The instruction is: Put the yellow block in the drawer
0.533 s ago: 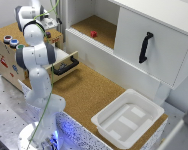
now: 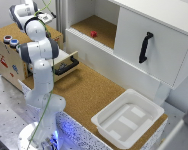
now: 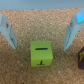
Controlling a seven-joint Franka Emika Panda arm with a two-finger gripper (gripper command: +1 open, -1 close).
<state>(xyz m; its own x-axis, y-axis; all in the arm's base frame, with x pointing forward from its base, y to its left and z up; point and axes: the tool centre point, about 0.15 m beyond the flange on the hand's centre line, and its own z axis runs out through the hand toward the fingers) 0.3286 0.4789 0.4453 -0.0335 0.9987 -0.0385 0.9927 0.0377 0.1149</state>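
In the wrist view the yellow block (image 3: 41, 54) sits on a cork surface, a dark slot mark on its top face. My gripper (image 3: 40, 44) hangs open above it, one light blue finger (image 3: 7, 30) on each side, neither touching the block. In the exterior view the light wooden drawer (image 2: 64, 63) with its black bar handle stands pulled open from the plywood box unit (image 2: 9, 60). My arm (image 2: 39, 50) rises in front of the box. The block and the fingertips are hidden in that view.
A dark object (image 3: 81, 62) lies close beside the block. Small blue and red cups (image 2: 10, 41) stand on the box top. A white plastic tub (image 2: 128, 119) sits on the cork floor at the exterior view's right. A white cabinet door (image 2: 149, 47) with a black handle stands beyond, with a red item (image 2: 93, 34) in the open compartment.
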